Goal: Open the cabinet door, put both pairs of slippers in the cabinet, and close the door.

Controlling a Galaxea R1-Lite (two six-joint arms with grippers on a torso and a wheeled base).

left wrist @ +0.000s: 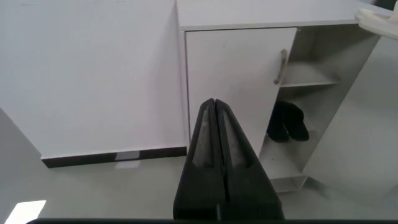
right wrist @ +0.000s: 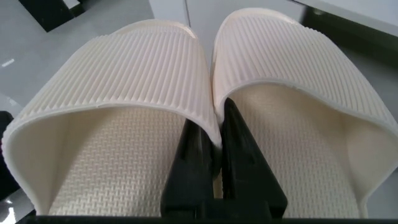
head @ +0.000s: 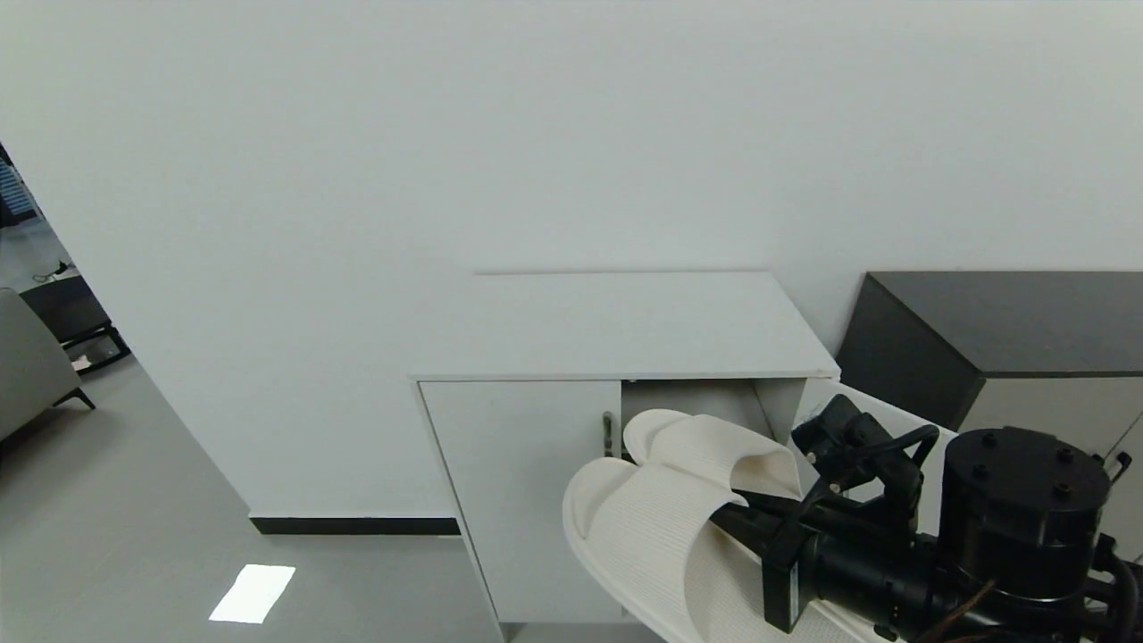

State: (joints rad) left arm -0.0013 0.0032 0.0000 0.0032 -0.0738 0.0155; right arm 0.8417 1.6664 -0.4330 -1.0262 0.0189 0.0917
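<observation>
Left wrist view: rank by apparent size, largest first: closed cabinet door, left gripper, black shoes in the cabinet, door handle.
1. closed cabinet door
2. left gripper, right at the camera, so its size is inflated
3. black shoes
4. door handle

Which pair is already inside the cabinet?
The dark pair, low in the cabinet, under its shelf. The cream ribbed slippers are outside it, clamped in the right gripper.

Cream slippers (head: pixel 656 527) (ribbed, side by side) in front of open cabinet (head: pixel 625 323); black pair (left wrist: pixel 288 122) inside.
</observation>
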